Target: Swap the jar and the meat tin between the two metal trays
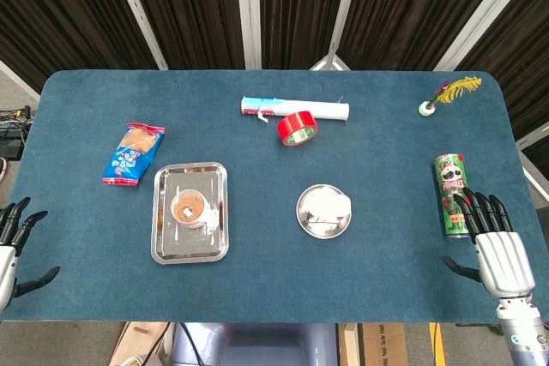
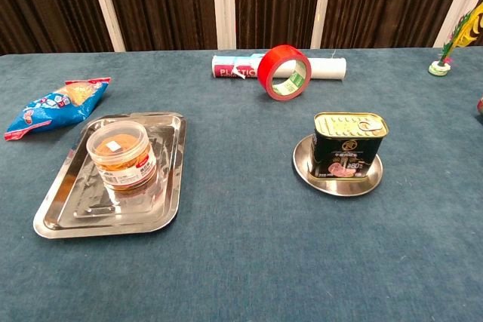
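Jar (image 2: 121,154) upright inside rectangular metal tray (image 2: 68,209), on left part of blue counter (image 1: 257,289). Meat tin (image 2: 349,145) upright on round metal tray (image 2: 306,170), right of centre, well apart from jar. Left hand (image 1: 12,242) at near-left counter edge, fingers apart, holding nothing. Right hand (image 1: 496,246) at near-right edge, fingers apart, empty, just beside lying green can (image 1: 449,186). Behind: red tape roll (image 2: 284,73), snack bag (image 2: 53,106).

table (image 2: 249,262): matt blue cloth, felt-like | rectangular tray (image 2: 68,220): polished mirror-bright metal | round tray (image 2: 302,171): shiny metal | jar (image 2: 121,157): clear glossy plastic | meat tin (image 2: 349,148): glossy black-and-gold metal | tape roll (image 2: 284,72): glossy red
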You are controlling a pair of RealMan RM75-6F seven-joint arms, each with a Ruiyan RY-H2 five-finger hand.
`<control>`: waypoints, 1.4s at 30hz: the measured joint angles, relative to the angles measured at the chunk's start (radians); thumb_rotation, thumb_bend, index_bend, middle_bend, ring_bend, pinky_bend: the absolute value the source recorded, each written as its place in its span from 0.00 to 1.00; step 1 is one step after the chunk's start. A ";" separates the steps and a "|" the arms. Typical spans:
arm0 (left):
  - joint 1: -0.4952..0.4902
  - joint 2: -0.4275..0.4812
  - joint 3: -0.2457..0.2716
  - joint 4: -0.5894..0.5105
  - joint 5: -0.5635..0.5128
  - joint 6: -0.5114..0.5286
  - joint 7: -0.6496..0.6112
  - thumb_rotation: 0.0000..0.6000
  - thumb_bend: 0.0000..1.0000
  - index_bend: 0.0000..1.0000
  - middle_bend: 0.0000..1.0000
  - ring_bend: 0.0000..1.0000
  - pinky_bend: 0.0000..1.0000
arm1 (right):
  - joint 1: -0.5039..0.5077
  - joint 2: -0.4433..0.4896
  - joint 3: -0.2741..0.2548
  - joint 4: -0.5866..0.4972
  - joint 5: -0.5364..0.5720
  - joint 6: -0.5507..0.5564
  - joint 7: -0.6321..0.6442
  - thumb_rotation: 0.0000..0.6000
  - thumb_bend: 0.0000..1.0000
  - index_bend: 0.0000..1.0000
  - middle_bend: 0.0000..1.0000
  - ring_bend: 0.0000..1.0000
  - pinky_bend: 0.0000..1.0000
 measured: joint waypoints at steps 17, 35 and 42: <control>-0.002 0.005 -0.008 0.000 -0.017 -0.008 -0.034 1.00 0.08 0.18 0.00 0.00 0.03 | 0.004 -0.004 -0.020 -0.033 -0.013 -0.025 -0.040 1.00 0.01 0.00 0.00 0.00 0.00; -0.083 0.006 -0.029 0.004 -0.070 -0.160 -0.110 1.00 0.07 0.14 0.00 0.00 0.01 | 0.003 0.024 -0.026 -0.050 0.006 -0.047 -0.005 1.00 0.01 0.00 0.00 0.00 0.00; -0.228 0.010 -0.085 -0.023 -0.156 -0.390 -0.125 1.00 0.03 0.13 0.00 0.00 0.01 | 0.010 0.013 -0.025 -0.049 0.015 -0.064 -0.023 1.00 0.01 0.00 0.00 0.00 0.00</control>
